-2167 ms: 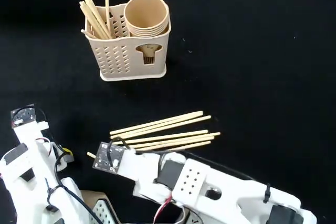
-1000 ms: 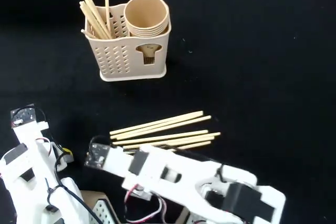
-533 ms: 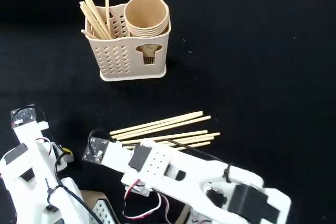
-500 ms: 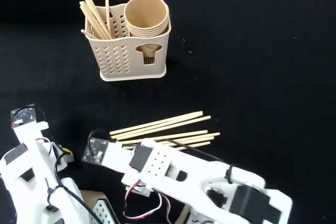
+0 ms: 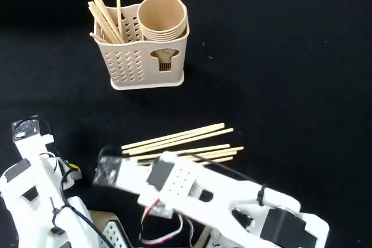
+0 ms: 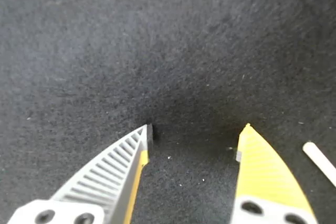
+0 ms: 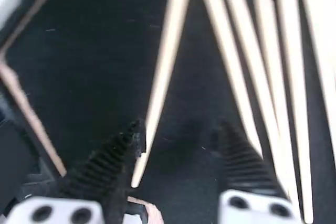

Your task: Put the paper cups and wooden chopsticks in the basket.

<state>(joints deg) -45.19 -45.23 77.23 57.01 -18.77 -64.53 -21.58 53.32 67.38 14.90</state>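
Observation:
Several wooden chopsticks (image 5: 183,143) lie side by side on the black cloth, in front of the basket (image 5: 142,59). The beige basket holds a stack of paper cups (image 5: 163,15) and several upright chopsticks (image 5: 104,15). My right arm (image 5: 186,187) lies over the near left ends of the loose chopsticks. In its wrist view my right gripper (image 7: 180,127) is open just above the chopsticks (image 7: 236,77), and one stick (image 7: 163,77) ends beside a fingertip. My left gripper (image 6: 197,127) is open over bare cloth, with a chopstick end (image 6: 317,158) off to one side.
My left arm (image 5: 29,172) stands at the near left corner of the table. A single chopstick (image 7: 26,111) lies apart from the bundle. Black cloth stretches wide to the right of the basket and the chopsticks.
My right arm has turned its wrist and crept a little further over the left ends of the loose chopsticks. The chopsticks, the basket and the left arm have stayed put.

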